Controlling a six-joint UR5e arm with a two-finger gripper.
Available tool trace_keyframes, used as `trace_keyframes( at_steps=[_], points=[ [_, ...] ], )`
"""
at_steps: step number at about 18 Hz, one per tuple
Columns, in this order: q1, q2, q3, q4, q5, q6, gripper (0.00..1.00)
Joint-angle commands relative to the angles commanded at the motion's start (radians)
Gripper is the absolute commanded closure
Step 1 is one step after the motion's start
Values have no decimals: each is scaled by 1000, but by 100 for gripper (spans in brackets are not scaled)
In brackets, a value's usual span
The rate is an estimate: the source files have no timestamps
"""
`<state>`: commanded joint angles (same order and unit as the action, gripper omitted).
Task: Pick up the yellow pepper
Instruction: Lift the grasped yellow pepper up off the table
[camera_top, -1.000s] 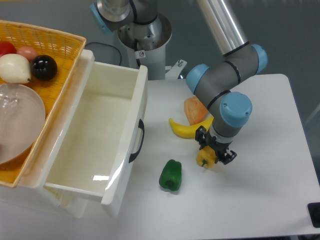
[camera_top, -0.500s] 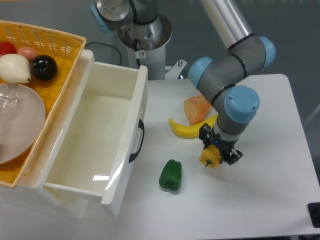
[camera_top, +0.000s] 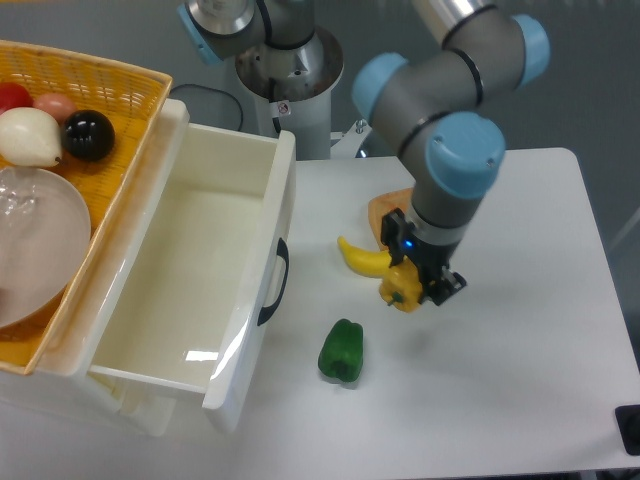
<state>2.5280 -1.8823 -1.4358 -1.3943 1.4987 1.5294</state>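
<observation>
single fixed camera, high front, looking down on table (camera_top: 520, 400).

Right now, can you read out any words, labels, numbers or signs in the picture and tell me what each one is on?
No text can be read anywhere in this view.
Small round sticker with a red mark on the robot base: too small and blurred to read.
The hand, the yellow pepper it holds, the white drawer and the basket carry no visible writing.

No legible text or labels.
</observation>
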Motion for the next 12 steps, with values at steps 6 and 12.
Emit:
trace_keyframes(
  at_steps=[6, 12],
  points=[
    [-15, 3, -28, -5, 18, -2, 80],
    [-17, 6, -34, -8, 44, 2, 79]
  ],
)
